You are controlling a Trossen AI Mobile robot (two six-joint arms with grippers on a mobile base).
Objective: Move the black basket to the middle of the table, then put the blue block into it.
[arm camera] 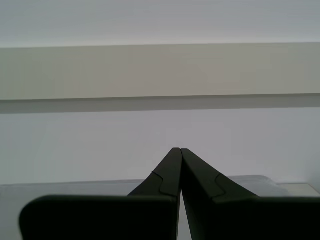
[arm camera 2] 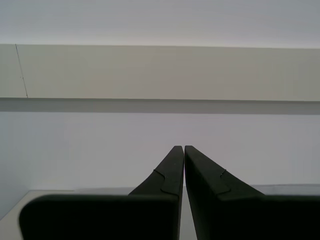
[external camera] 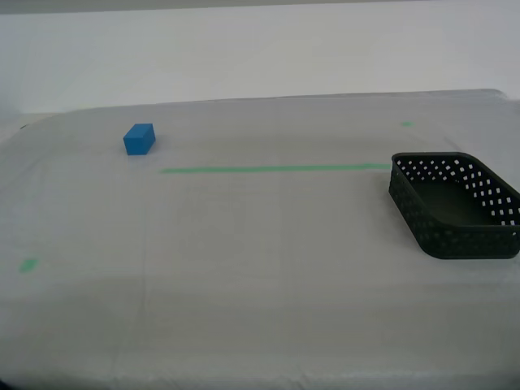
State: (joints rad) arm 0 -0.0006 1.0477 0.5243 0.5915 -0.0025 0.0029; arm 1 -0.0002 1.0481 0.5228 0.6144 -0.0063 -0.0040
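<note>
The table [external camera: 244, 268] fills the exterior view, its near stretch bare whitish-grey sheeting with one small green mark [external camera: 28, 264] lying nearest the camera, toward that view's left. One long green tape line [external camera: 275, 169] runs across the sheeting farther back, and I take it as the landmark. One basket [external camera: 455, 207] sits at the line's end on the exterior view's right, its far corner just touching or almost touching the tape, its body on the near side of the line; it stands upright, open side up, with rows of small holes in its walls and nothing visible inside. One blue block [external camera: 139, 139] rests on the table beyond the line, just past the line's other end, toward the exterior view's left, well apart from the basket. A second small green mark [external camera: 407, 123] lies beyond the line, behind the basket. So: one basket, one block, one tape line, two small marks. No arm shows in the exterior view. My first gripper [arm camera: 179, 150] has its two black fingers pressed together at the tips, holding nothing, pointing toward a pale wall over the table's edge. My second gripper [arm camera 2: 183, 147] is the same: two fingers closed tip to tip, nothing between them, facing the wall.
</note>
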